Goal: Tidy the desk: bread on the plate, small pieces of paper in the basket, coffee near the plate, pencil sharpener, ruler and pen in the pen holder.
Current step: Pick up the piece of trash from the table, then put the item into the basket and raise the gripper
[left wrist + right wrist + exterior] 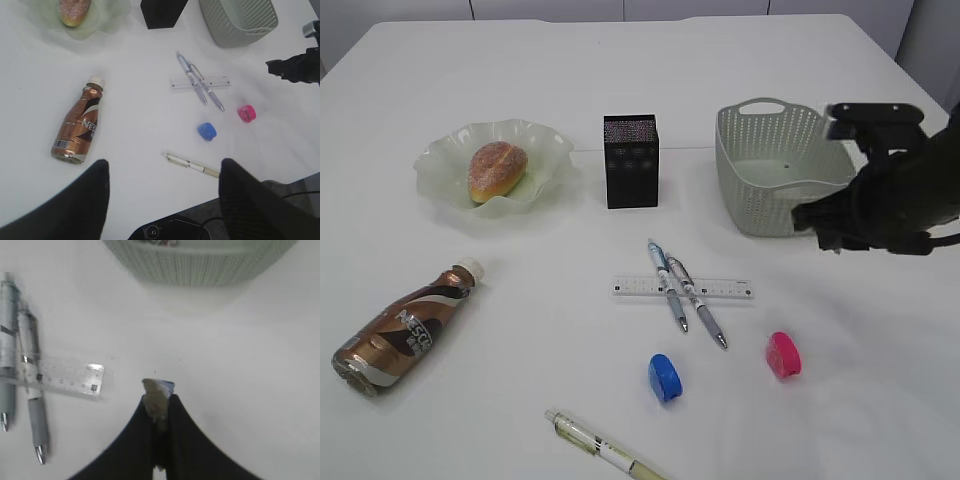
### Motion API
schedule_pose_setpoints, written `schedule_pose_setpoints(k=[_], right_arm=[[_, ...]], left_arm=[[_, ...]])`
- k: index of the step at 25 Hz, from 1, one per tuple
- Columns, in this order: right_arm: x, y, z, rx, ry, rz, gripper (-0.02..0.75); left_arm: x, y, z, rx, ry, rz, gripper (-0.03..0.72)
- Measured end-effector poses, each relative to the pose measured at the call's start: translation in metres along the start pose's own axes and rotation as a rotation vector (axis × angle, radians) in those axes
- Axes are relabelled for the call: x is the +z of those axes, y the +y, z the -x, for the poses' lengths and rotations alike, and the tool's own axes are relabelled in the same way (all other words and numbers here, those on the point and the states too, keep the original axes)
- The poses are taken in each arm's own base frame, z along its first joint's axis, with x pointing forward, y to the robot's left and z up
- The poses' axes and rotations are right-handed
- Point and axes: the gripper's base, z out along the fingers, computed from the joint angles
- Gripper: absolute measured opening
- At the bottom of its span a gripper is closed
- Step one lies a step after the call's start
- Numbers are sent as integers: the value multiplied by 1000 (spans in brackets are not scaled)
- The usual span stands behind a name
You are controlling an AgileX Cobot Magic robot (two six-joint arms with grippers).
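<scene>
My right gripper (160, 404) is shut on a small crumpled piece of paper (154, 390), just in front of the grey-green basket (775, 170). It hangs over the table right of the clear ruler (682, 288), across which two grey pens (672, 285) lie. A third pen (600, 450) lies at the front edge. A blue pencil sharpener (663, 376) and a pink one (782, 354) sit close by. The bread (497, 170) rests on the green plate (545, 150). The coffee bottle (408, 325) lies on its side. My left gripper (162, 167) is open, high above the table.
The black pen holder (631, 160) stands between the plate and the basket. A dark robot base (200, 225) shows below the table's front edge in the left wrist view.
</scene>
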Motion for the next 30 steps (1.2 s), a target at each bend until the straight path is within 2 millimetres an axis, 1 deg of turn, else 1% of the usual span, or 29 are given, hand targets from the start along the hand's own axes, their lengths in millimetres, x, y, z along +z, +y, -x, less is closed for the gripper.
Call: schedule_pose_setpoints(k=[3, 6, 10, 13, 16, 20, 22, 25, 28, 30], right_arm=[[-25, 2, 8, -3, -76, 8, 24], [-46, 4, 28, -18, -167, 12, 24], [-64, 6, 60, -65, -302, 2, 24], [-72, 8, 83, -101, -410, -9, 24], [-66, 10, 103, -115, -449, -14, 24], [-38, 10, 120, -118, -432, -16, 24], [-20, 10, 124, -95, -407, -13, 24], [0, 4, 130, -25, -374, -13, 24], [13, 1, 130, 3, -331, -18, 24], [18, 0, 129, 6, -310, -21, 24]], left_arm=[[0, 0, 0, -1, 0, -2, 498], [0, 0, 0, -1, 0, -2, 497], [0, 0, 0, -1, 0, -2, 498], [0, 0, 0, -1, 1, -4, 497], [0, -1, 0, -4, 2, -12, 497], [0, -1, 0, -4, 3, -14, 498], [0, -2, 0, -6, 4, -20, 497], [0, -3, -1, -10, 6, -31, 498], [0, -3, -1, -11, 7, -35, 497], [0, -3, -1, -11, 7, -36, 497]])
